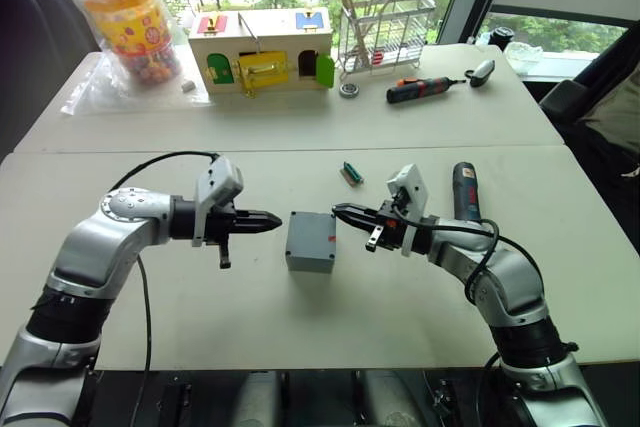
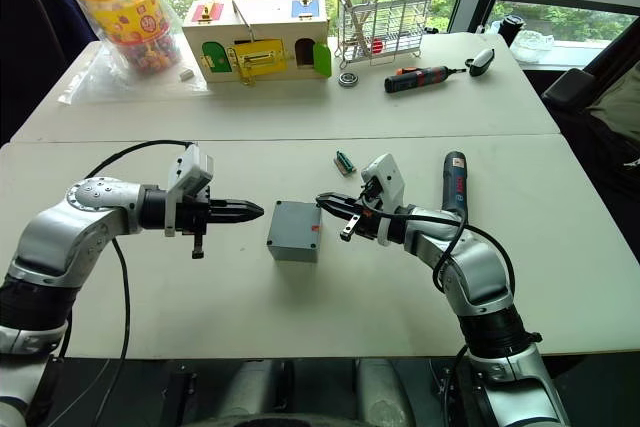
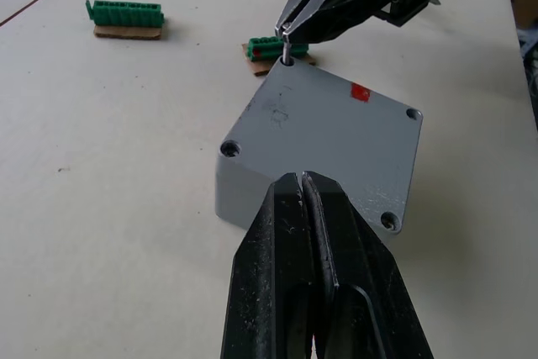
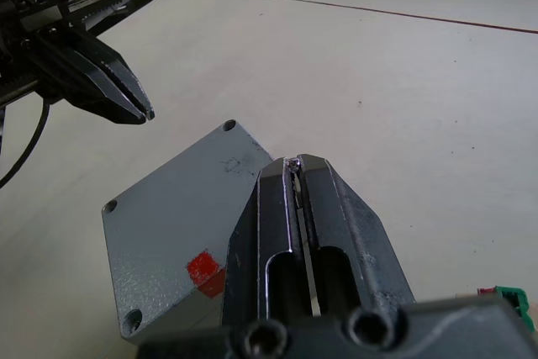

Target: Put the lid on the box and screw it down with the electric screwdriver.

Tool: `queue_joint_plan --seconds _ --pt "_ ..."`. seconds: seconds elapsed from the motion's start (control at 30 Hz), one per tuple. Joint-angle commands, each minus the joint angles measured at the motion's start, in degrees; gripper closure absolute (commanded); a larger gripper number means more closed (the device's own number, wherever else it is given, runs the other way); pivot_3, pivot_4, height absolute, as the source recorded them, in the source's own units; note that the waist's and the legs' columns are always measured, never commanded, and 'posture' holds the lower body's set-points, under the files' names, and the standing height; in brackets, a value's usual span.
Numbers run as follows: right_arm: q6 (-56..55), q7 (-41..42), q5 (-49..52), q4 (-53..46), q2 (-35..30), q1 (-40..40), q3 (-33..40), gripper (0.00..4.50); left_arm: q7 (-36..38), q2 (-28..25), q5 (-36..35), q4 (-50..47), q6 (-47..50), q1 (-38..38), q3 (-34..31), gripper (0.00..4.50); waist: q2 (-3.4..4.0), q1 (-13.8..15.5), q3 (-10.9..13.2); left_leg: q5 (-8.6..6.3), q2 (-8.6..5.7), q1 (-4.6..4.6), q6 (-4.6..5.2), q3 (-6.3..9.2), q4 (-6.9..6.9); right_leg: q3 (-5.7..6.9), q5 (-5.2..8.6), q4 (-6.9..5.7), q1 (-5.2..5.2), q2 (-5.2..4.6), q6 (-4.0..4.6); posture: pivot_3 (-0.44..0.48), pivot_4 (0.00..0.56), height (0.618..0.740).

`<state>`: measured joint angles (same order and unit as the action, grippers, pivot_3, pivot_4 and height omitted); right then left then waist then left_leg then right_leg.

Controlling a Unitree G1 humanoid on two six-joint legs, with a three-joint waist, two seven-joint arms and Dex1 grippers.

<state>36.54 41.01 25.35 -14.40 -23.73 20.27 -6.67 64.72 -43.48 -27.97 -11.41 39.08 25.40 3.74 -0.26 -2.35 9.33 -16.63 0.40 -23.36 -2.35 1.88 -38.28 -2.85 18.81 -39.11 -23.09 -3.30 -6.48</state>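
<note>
Sitting in the middle of the near worktop (image 1: 150, 327), the grey box (image 1: 310, 241) rests between our two arms with the lid (image 3: 336, 136) already on top, its red mark facing up and a screw hole at each corner. Our left gripper (image 1: 278, 218) hovers just beside the box's left edge, its fingers pressed together on nothing. Our right gripper (image 1: 338, 210) reaches in from the other side, its fingers pinching a small metal screw (image 3: 286, 53) held point-down over one corner hole of the lid; we cannot tell whether the screw touches the hole. Further right on the worktop, well apart from the box, lies the electric screwdriver (image 1: 465, 192). A small green terminal block (image 1: 351, 173) lies behind the box. On the far worktop stand a wooden toy house (image 1: 262, 50), a wire rack (image 1: 385, 32), a black-and-red screwdriver (image 1: 422, 90) and a bagged jar (image 1: 130, 22).
</note>
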Motion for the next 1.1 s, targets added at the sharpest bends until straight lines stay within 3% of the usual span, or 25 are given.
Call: queue_joint_plan --seconds 0.03,0.13,0.17,0.23,0.43,0.57,0.63,0.77,0.9,0.97,1.1 --pt "-0.5 0.4 0.0 -1.6 -0.3 -0.2 -0.5 4.48 0.0 0.0 -0.6 -1.4 -0.3 1.2 -0.1 4.5 0.0 0.0 0.0 0.0 0.0 0.0 0.0 0.0 0.0 0.0 0.0 0.0 0.0 0.0 0.0 0.0 0.15 0.736" --pt "-0.2 0.6 -0.2 -2.0 -0.4 -0.5 -1.0 4.48 0.1 0.1 -0.7 -1.4 -0.2 1.4 -0.1 4.5 0.0 0.0 0.0 0.0 0.0 0.0 0.0 0.0 0.0 0.0 0.0 0.0 0.0 0.0 0.0 0.0 0.15 0.736" --pt "-0.3 0.6 -0.3 -2.0 -0.5 -0.5 -1.0 4.22 0.1 0.2 -0.7 -1.3 -0.2 1.6 0.0 4.5 0.0 0.0 0.0 0.0 0.0 0.0 0.0 0.0 0.0 0.0 0.0 0.0 0.0 0.0 0.0 0.0 0.15 0.736" --pt "-0.3 0.6 -0.5 -2.0 -0.8 -0.4 -0.9 3.57 0.0 0.5 -0.7 -1.3 -0.3 1.8 0.1 4.5 0.0 0.0 0.0 0.0 0.0 0.0 0.0 0.0 0.0 0.0 0.0 0.0 0.0 0.0 0.0 0.0 0.15 0.736" --pt "0.9 0.3 0.2 -3.6 -2.7 0.3 1.2 0.67 0.1 1.6 -0.7 -1.2 -0.5 2.6 0.4 4.5 0.0 -0.1 0.0 0.0 0.0 0.0 0.0 0.0 0.0 0.0 0.0 0.0 0.0 0.0 0.0 0.0 0.15 0.736" --pt "12.7 0.0 7.5 -10.2 -10.8 2.1 10.1 0.67 1.7 2.3 -1.2 -2.4 -0.8 4.1 1.8 4.5 0.0 0.3 0.0 0.0 -0.01 -0.02 0.0 0.0 -0.02 0.0 0.0 0.0 0.01 -0.03 0.0 0.0 0.15 0.736" --pt "19.8 0.6 10.8 -10.9 -16.9 3.9 14.5 0.04 2.8 2.7 -1.2 -3.3 -1.4 5.0 3.0 4.5 -0.02 0.6 0.0 0.0 -0.04 -0.03 0.0 0.0 -0.05 0.0 0.0 0.01 0.02 -0.06 0.0 0.0 0.15 0.736" --pt "32.0 -2.2 11.6 -7.6 -26.5 9.5 18.3 0.01 3.8 4.0 -0.8 -4.1 -2.5 7.4 4.8 4.5 -0.02 1.3 0.0 -0.01 -0.01 -0.01 0.01 -0.01 -0.04 -0.01 0.0 0.03 0.03 -0.01 0.0 0.0 0.15 0.736" --pt "43.9 -1.9 9.3 1.0 -37.1 15.8 12.5 0.01 4.8 5.1 0.4 -3.7 -4.7 9.6 6.6 4.5 -0.01 1.4 0.0 -0.01 -0.01 -0.01 0.02 -0.07 -0.03 -0.04 0.01 0.05 0.02 0.04 0.02 0.0 0.15 0.736" --pt "51.3 -1.1 10.1 7.2 -38.3 20.8 8.8 0.01 5.2 5.3 1.6 -3.3 -6.4 10.2 7.7 4.5 -0.01 1.3 0.0 -0.02 -0.02 -0.02 0.03 -0.11 -0.02 -0.08 0.01 0.08 0.0 0.02 0.02 0.0 0.15 0.736" --pt "53.8 -0.9 7.8 15.4 -38.4 25.4 2.0 0.01 5.0 5.5 3.4 -3.2 -8.5 10.0 8.7 4.5 -0.01 1.2 0.0 -0.04 -0.01 -0.01 0.07 -0.15 -0.01 -0.11 0.01 0.09 -0.02 0.07 0.02 0.0 0.15 0.736"
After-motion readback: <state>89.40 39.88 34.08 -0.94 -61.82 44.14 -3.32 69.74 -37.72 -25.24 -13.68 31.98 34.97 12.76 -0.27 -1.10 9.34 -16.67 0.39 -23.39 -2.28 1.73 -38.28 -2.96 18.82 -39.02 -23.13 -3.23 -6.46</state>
